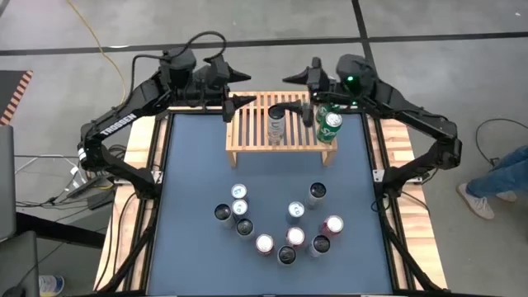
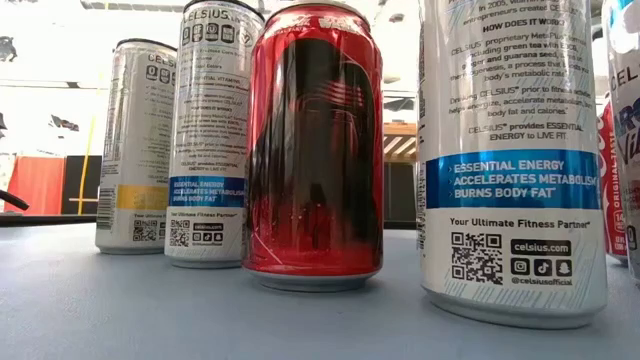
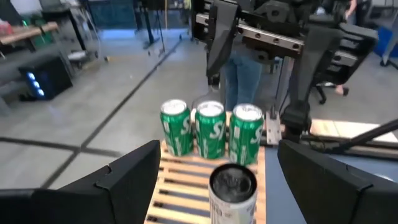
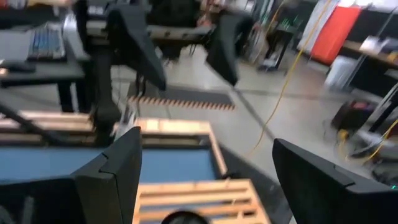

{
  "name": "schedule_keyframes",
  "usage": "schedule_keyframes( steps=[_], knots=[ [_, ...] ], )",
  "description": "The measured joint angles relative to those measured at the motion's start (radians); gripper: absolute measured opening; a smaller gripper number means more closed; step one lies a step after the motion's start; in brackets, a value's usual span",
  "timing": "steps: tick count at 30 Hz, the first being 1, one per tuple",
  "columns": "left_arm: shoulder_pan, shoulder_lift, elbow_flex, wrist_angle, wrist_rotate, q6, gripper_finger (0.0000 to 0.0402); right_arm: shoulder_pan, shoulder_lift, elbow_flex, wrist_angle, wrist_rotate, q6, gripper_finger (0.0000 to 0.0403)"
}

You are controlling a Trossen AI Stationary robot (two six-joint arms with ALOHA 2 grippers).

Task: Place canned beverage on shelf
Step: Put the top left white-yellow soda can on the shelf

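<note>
The light-wood slatted shelf stands at the far middle of the blue table. A silver can stands upright on its slats. Three green cans stand in a row at its right end. My left gripper is open above the shelf's left part, and the silver can shows low between its fingers. My right gripper is open above the shelf's far edge, facing the left one. In the right wrist view only the can's dark top shows. Neither gripper touches a can.
Several upright cans stand in a loose cluster on the blue table's near half. In the low view they are a red can and white Celsius cans. A person's legs show beyond the table's right side.
</note>
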Motion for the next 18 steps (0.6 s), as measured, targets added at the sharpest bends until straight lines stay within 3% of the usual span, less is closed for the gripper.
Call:
schedule_keyframes(
  steps=[10,18],
  knots=[
    [0.0,-0.027,0.0,0.061,0.009,-0.137,0.0312,0.011,-0.034,0.0,0.134,0.002,0.013,0.0306],
    [-0.011,-0.027,0.0,0.075,0.072,-0.174,0.0312,0.037,-0.044,-0.001,0.09,0.003,-0.001,0.0306]
  ],
)
